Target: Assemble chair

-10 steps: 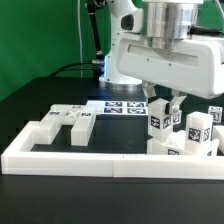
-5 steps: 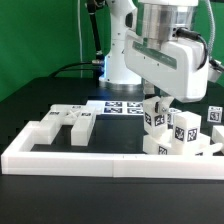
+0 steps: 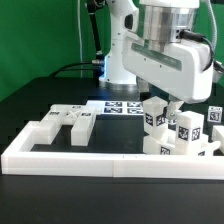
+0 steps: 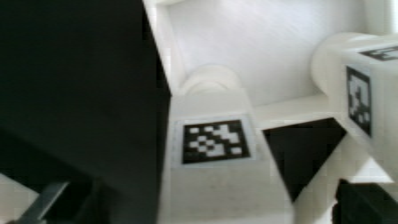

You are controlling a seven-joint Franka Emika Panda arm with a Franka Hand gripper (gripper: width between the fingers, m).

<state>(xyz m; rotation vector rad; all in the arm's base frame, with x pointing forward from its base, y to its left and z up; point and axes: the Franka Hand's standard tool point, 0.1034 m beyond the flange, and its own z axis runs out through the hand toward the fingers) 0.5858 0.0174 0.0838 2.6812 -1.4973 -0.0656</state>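
The hand hangs low over the parts at the exterior view's right. Its jaws are spread wide and grip nothing; in the wrist view a matte white tagged leg post stands between them with a gap beside it. Other matte white tagged blocks crowd against the long white border rail, probably as a backstop. The flat white slotted slab lies well apart on the black worktop — not yet joined.

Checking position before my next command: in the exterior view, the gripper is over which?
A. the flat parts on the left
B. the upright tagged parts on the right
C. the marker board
B: the gripper sits above the upright tagged parts at the exterior view's right.
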